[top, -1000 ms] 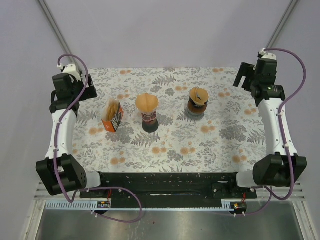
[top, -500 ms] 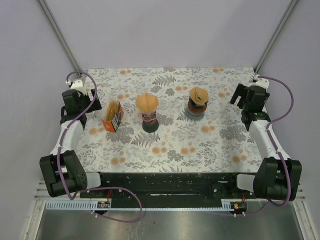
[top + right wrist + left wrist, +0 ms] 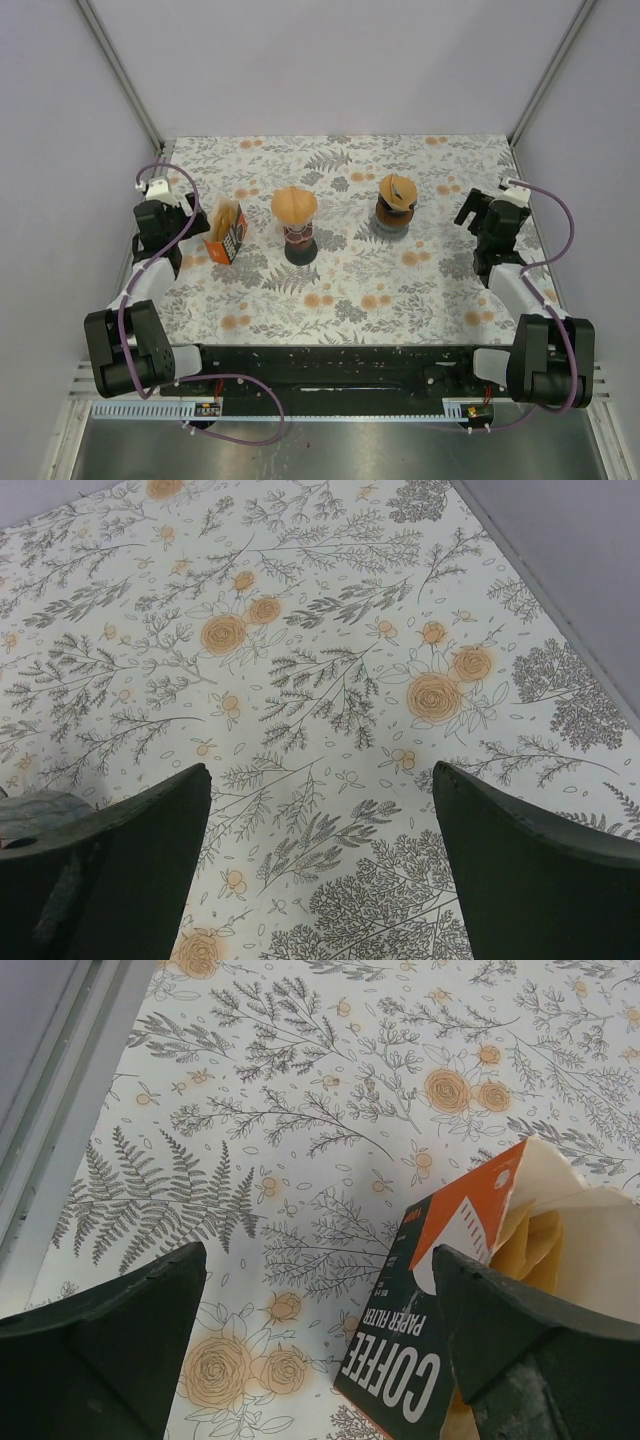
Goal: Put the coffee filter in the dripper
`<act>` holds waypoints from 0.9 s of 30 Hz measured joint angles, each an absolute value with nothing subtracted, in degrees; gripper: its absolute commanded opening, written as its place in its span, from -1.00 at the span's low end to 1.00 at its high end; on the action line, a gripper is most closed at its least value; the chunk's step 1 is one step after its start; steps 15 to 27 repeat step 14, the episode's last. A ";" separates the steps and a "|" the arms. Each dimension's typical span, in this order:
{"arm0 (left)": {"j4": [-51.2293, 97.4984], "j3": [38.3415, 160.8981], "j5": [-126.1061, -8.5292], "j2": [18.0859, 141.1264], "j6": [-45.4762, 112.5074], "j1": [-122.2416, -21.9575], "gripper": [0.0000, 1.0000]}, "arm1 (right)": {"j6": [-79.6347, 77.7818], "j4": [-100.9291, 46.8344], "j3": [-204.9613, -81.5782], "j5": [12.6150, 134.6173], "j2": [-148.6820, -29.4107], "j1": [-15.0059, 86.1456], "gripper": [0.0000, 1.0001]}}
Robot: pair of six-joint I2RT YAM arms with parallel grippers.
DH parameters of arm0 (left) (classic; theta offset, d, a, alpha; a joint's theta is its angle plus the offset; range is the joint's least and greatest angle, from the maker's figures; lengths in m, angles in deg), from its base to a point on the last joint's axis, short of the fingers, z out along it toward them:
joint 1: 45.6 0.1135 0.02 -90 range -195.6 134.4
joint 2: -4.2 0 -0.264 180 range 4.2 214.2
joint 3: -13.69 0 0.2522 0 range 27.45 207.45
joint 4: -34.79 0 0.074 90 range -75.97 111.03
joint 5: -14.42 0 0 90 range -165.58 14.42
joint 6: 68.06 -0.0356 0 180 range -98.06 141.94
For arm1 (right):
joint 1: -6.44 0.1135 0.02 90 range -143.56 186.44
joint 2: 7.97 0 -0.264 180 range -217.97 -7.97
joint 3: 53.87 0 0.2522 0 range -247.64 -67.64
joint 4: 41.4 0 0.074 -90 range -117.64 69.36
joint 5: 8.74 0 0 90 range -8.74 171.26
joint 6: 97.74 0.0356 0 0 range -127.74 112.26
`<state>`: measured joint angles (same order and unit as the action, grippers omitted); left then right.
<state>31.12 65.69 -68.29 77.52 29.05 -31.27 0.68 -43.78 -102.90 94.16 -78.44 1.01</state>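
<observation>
item: coffee filters, tan, poking from opened box standing on worktop | bearing: just right of left hand; left arm nearer | left hand: wide, empty | right hand: wide, empty, well apart | dripper: right of box

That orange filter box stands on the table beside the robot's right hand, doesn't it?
Not quite: the filter box stands on the table beside the left hand. The top view shows it on the left side, and the left wrist view has it in sight.
</observation>
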 measured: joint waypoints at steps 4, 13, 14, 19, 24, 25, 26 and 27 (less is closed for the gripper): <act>34.66 62.78 -68.27 77.52 29.53 -31.27 0.98 | 1.30 -47.98 -99.21 94.21 -78.20 1.01 0.99; 40.21 57.60 -64.92 77.41 30.43 -31.27 0.98 | 1.80 -54.17 -94.68 94.19 -78.25 1.01 0.99; 40.91 57.25 -64.42 77.41 30.41 -31.27 0.98 | 1.84 -54.95 -94.25 94.19 -78.36 1.01 0.99; 40.91 57.25 -64.42 77.41 30.41 -31.27 0.98 | 1.84 -54.95 -94.25 94.19 -78.36 1.01 0.99; 40.91 57.25 -64.42 77.41 30.41 -31.27 0.98 | 1.84 -54.95 -94.25 94.19 -78.36 1.01 0.99; 40.91 57.25 -64.42 77.41 30.41 -31.27 0.98 | 1.84 -54.95 -94.25 94.19 -78.36 1.01 0.99; 40.91 57.25 -64.42 77.41 30.41 -31.27 0.98 | 1.84 -54.95 -94.25 94.19 -78.36 1.01 0.99; 40.91 57.25 -64.42 77.41 30.41 -31.27 0.98 | 1.84 -54.95 -94.25 94.19 -78.36 1.01 0.99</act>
